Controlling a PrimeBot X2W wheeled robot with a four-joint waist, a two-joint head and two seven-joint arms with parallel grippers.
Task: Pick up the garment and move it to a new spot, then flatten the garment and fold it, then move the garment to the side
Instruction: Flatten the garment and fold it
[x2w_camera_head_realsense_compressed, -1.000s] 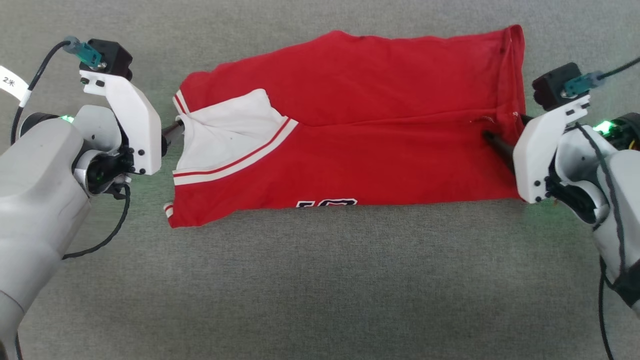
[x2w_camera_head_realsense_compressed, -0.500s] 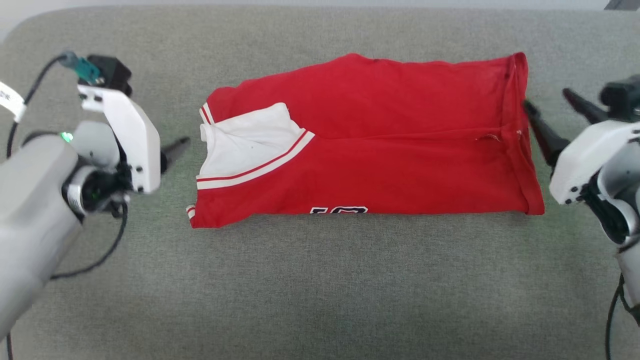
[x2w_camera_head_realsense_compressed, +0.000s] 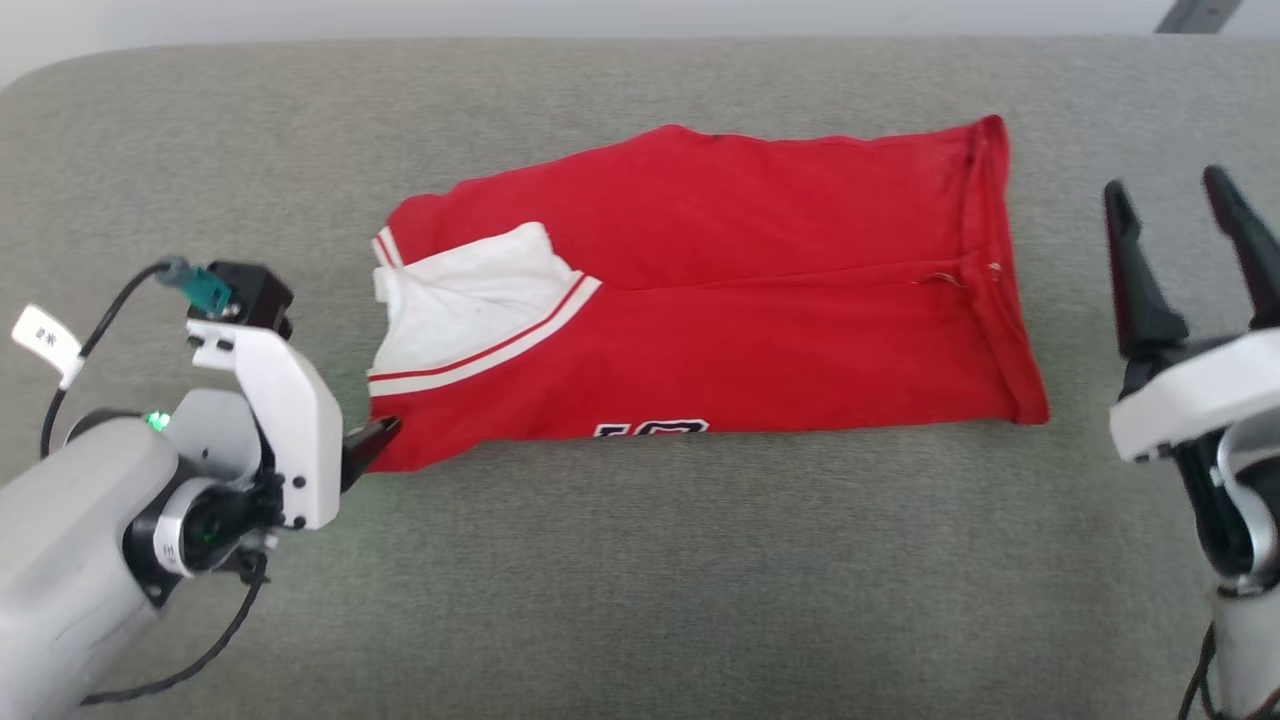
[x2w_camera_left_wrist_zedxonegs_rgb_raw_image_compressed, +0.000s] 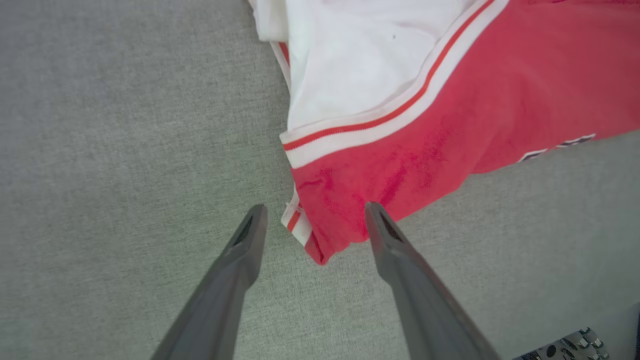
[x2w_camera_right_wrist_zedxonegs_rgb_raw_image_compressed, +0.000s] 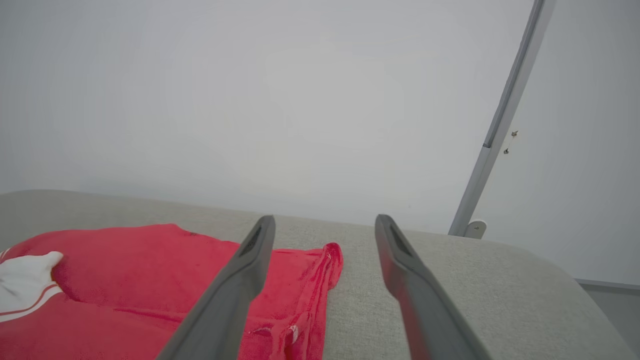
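Note:
The garment (x2w_camera_head_realsense_compressed: 760, 310) is a red jersey lying folded lengthwise on the grey cushion, with its white sleeve (x2w_camera_head_realsense_compressed: 460, 300) turned up at the left end and part of the dark lettering (x2w_camera_head_realsense_compressed: 650, 429) along the near edge. My left gripper (x2w_camera_head_realsense_compressed: 372, 440) sits low at the garment's near-left corner. In the left wrist view the left gripper (x2w_camera_left_wrist_zedxonegs_rgb_raw_image_compressed: 315, 209) is open and that corner (x2w_camera_left_wrist_zedxonegs_rgb_raw_image_compressed: 325, 235) lies between its fingers, ungripped. My right gripper (x2w_camera_head_realsense_compressed: 1170, 195) stands open to the right of the hem (x2w_camera_head_realsense_compressed: 1000, 270), fingers pointing level toward the far side, apart from the cloth. In the right wrist view the right gripper (x2w_camera_right_wrist_zedxonegs_rgb_raw_image_compressed: 325, 220) is raised above the garment (x2w_camera_right_wrist_zedxonegs_rgb_raw_image_compressed: 150, 270).
The grey cushion (x2w_camera_head_realsense_compressed: 640, 580) spreads wide in front of and around the garment. Its far edge meets a pale wall (x2w_camera_right_wrist_zedxonegs_rgb_raw_image_compressed: 300, 100). A metal pole (x2w_camera_right_wrist_zedxonegs_rgb_raw_image_compressed: 500, 125) stands against the wall behind the cushion's right end.
The head camera has shifted. Both grippers have drawn back off the garment's ends; the left has moved to the near-left corner, and the right has swung out and up, away from the hem.

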